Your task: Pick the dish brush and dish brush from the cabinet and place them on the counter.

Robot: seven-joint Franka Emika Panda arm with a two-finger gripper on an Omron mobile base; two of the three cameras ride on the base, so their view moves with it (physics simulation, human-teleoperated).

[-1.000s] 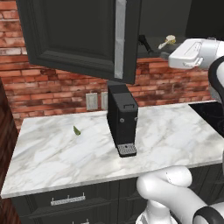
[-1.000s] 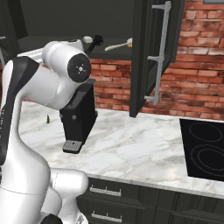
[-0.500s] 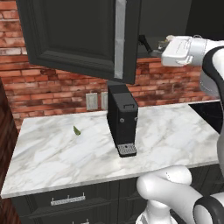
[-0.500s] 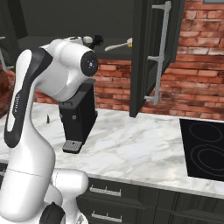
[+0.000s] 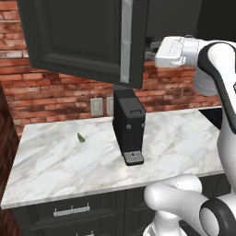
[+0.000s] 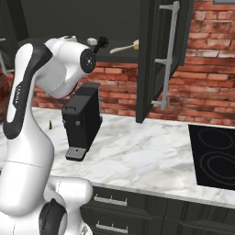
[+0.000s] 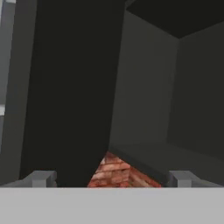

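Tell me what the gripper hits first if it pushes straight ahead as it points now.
Probably the cabinet: the open gripper faces its open left door, nothing between. Depth is unclear.

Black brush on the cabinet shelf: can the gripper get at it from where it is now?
Probably yes, once it turns. The cabinet doors stand open, the black brush lies at the shelf's front edge beside the cream brush, but the gripper points sideways at the open left door with jaws open. Nothing seems to block the way.
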